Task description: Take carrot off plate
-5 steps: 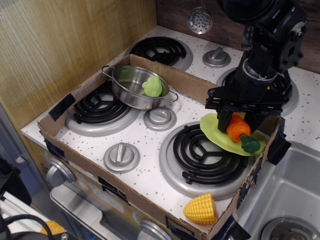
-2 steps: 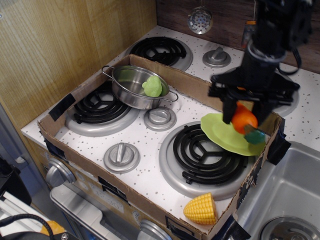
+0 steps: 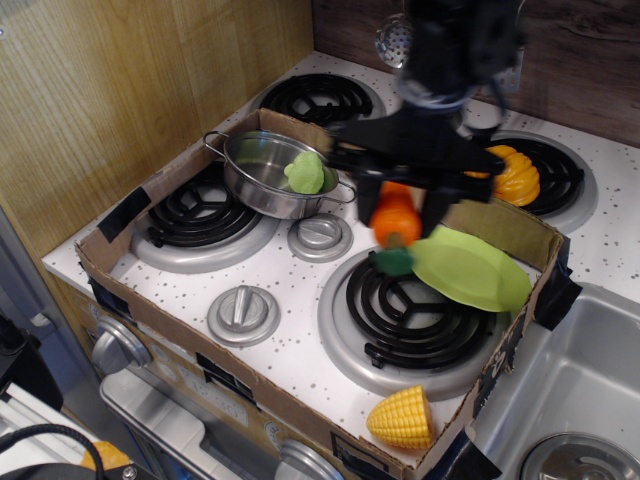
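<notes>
The orange carrot with its dark green stub hangs in my gripper, lifted above the stove just left of the lime-green plate. The gripper is shut on the carrot's upper part, fingers on either side. The plate rests tilted on the front right burner and holds nothing. The carrot's green end points down, near the plate's left rim.
A steel pot with a green toy inside sits at the edge of the left burner. An orange pumpkin lies on the back right burner. A yellow corn cob rests at the front cardboard edge. A cardboard wall rings the front stove area. A sink lies at right.
My gripper has lifted the carrot off the plate and carried it left. The arm has swung left, uncovering the pumpkin behind. The plate now lies bare.
</notes>
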You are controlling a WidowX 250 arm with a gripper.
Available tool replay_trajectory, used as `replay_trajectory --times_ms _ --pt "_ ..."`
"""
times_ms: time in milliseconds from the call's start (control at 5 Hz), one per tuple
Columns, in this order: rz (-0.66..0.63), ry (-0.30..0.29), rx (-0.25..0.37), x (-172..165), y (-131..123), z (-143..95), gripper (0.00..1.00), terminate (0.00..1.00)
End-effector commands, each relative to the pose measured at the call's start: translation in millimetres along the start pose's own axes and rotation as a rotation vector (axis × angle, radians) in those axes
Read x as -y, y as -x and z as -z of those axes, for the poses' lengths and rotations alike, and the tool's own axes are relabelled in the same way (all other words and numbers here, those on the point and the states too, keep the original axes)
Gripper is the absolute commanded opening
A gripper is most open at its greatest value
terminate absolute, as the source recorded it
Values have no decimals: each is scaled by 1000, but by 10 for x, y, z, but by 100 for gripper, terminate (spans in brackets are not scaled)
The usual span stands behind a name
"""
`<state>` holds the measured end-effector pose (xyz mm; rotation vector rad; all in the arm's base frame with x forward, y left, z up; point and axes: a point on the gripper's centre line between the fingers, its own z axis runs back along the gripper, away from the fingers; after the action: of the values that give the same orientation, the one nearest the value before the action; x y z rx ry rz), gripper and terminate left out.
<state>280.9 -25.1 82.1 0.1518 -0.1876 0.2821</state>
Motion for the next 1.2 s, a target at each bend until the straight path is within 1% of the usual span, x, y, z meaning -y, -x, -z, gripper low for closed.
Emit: replay_trajectory --times_ms 0,200,400,600,1000 --pt "1 -19 123 -394 -36 78 0 0" --pt "119 46 151 -521 -25 173 0 0" --pt "326 90 139 -704 -18 225 0 0" --pt "408 123 107 -812 -32 260 0 0" --pt "556 156 102 -931 -24 418 0 0"
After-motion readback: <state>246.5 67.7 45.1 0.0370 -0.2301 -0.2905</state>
